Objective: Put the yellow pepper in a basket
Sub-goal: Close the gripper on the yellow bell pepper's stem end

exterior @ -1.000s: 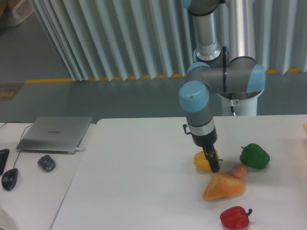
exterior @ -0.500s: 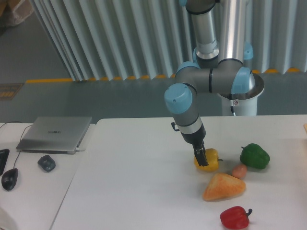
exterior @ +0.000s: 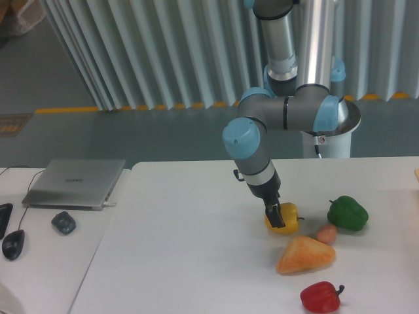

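Observation:
The yellow pepper lies on the white table, right of centre. My gripper reaches down at a slant onto the pepper's left side, and its dark fingers overlap the pepper. The camera angle hides how wide the fingers stand and whether they hold the pepper. No basket is in view.
A green pepper sits to the right, with a small peach ball and an orange-tan wedge just in front of the yellow pepper. A red pepper lies near the front edge. A laptop and mice sit on the left desk.
The arm has swung left, and the gripper has shifted from the pepper's middle to its left side. The pepper has barely moved.

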`<state>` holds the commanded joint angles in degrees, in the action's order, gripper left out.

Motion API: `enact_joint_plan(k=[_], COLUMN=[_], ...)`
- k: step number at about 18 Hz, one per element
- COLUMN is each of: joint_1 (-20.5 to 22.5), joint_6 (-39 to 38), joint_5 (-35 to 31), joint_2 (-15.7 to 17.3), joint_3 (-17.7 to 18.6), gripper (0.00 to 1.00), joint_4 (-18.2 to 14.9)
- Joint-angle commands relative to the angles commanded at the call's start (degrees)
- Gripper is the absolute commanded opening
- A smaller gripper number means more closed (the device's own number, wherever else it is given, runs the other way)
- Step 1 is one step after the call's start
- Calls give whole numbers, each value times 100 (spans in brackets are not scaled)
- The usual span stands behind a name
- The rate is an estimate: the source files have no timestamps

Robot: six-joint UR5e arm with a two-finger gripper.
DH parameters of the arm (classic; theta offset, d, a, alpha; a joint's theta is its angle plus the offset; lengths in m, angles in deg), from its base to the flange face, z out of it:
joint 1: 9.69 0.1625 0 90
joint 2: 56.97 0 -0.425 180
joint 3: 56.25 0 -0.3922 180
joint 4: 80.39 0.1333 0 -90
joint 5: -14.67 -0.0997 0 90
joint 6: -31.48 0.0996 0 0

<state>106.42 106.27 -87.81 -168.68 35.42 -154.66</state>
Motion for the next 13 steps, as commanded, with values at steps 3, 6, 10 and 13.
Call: enact_joint_plan(k=[3,6,10,13], joint_1=[-18,-79,-123,-141], joint_6=[-9,-9,-9,-70], joint_5=[8,-44,-202,-220], joint_2=[-53,-88,-150,-176], joint_3=[0,70,114,114], gripper=[100,100,100,54], joint_4=[0,0,0,-9])
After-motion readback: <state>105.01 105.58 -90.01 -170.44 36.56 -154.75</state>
